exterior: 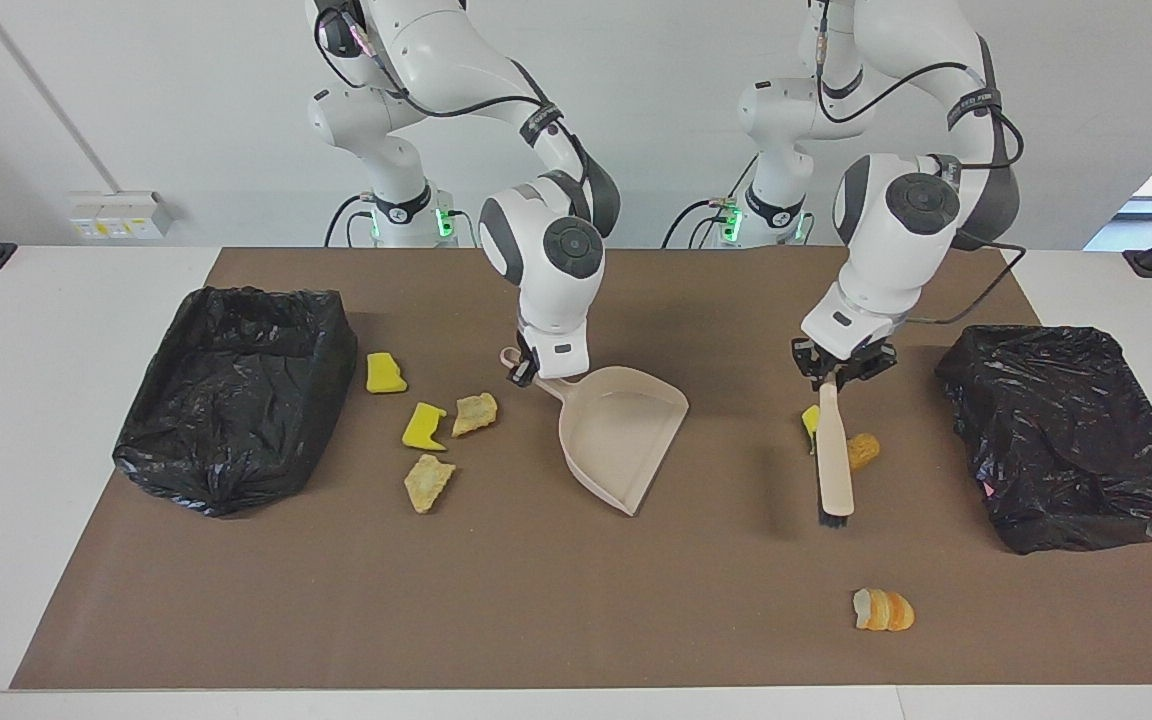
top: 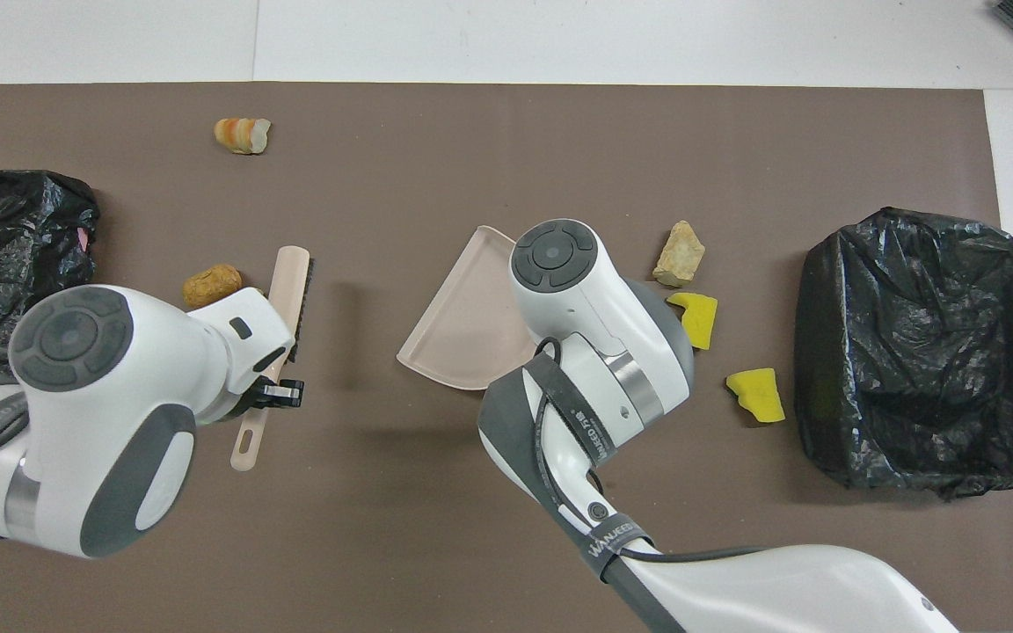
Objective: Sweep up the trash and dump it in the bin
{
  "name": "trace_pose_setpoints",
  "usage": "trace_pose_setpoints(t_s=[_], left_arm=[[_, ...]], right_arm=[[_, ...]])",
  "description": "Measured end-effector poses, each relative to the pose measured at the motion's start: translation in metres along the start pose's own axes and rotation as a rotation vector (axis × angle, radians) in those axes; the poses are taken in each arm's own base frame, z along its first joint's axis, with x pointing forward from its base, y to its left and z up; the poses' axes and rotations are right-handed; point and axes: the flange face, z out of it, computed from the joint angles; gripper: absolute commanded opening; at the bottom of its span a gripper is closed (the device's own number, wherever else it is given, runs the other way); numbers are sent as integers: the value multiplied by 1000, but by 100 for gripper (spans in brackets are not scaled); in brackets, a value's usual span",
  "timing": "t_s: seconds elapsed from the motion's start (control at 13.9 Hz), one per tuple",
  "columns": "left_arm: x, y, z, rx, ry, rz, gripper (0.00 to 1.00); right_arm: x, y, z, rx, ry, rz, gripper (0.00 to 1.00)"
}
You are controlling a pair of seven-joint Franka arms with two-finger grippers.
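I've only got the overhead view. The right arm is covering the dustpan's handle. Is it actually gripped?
Observer: Yes. From the facing view, the right gripper has its jaws shut on the handle of the dustpan.
Operator: Is any trash hidden under that arm?
Observer: One tan bread scrap lies on the mat beside a yellow sponge piece, between the dustpan and the bin at the right arm's end.

The facing camera sits high across the table and looks toward both robots, showing the whole brown mat [exterior: 576, 600]. The overhead camera looks steeply down from the robots' end. Both views share the mat, turned half around.
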Motion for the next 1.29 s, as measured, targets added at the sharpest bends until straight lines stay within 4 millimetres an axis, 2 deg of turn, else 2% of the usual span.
trace_pose_setpoints(t_s=[0.22, 0.36, 0.86, 1.08, 1.15, 1.29], left_arm=[[33, -53, 3, 12, 59, 49, 0], [48, -77, 5, 22, 91, 131, 0], [94, -102, 45, 125, 110, 357, 0], [106, -103, 80, 147, 93, 437, 0], [108, -102, 87, 145, 89, 467, 0], [106, -104, 88, 140, 53, 506, 0]], right_arm=[[0, 0, 1, -3, -3, -38, 0], [-1, 1, 1, -8, -7, -61, 0], [-1, 1, 1, -10, -7, -66, 0], [0, -1, 0, -9, -7, -68, 0], [1, -3, -1, -7, -7, -70, 0], [2, -4, -3, -4, -7, -68, 0]])
